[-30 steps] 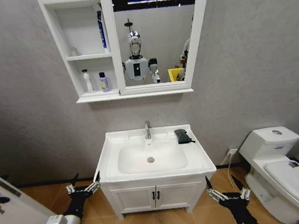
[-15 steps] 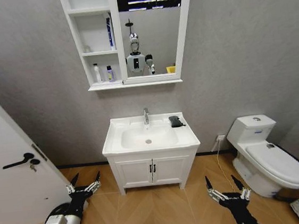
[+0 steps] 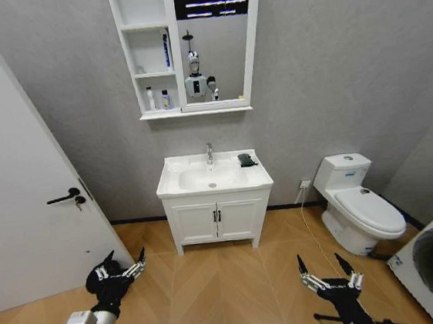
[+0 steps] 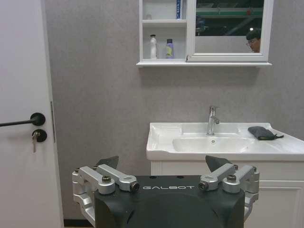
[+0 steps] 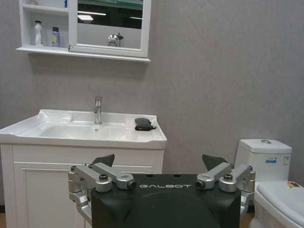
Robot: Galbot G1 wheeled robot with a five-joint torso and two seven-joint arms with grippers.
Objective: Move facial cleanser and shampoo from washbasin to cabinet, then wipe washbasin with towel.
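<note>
Far across the wooden floor [image 3: 222, 285], against the grey wall: white rectangular ceramic washbasin [image 3: 213, 174] with chrome tap [image 3: 209, 153], small black soft towel [image 3: 246, 160] lying on its rear corner toward the white toilet [image 3: 357, 209]. Above — tall white three-shelf cabinet [image 3: 147, 53] joined to a framed mirror [image 3: 211, 39], with a white bottle [image 3: 151, 99] and a purple bottle [image 3: 165, 99] upright on the lowest shelf. Low in the head view, left gripper [image 3: 120, 268] and right gripper [image 3: 327, 272], jaws spread wide, nothing held. Closer from the wrists: towel [image 4: 262, 133] slightly bunched, just beside the bowl — and a door handle [image 4: 21, 121] by the left one.
</note>
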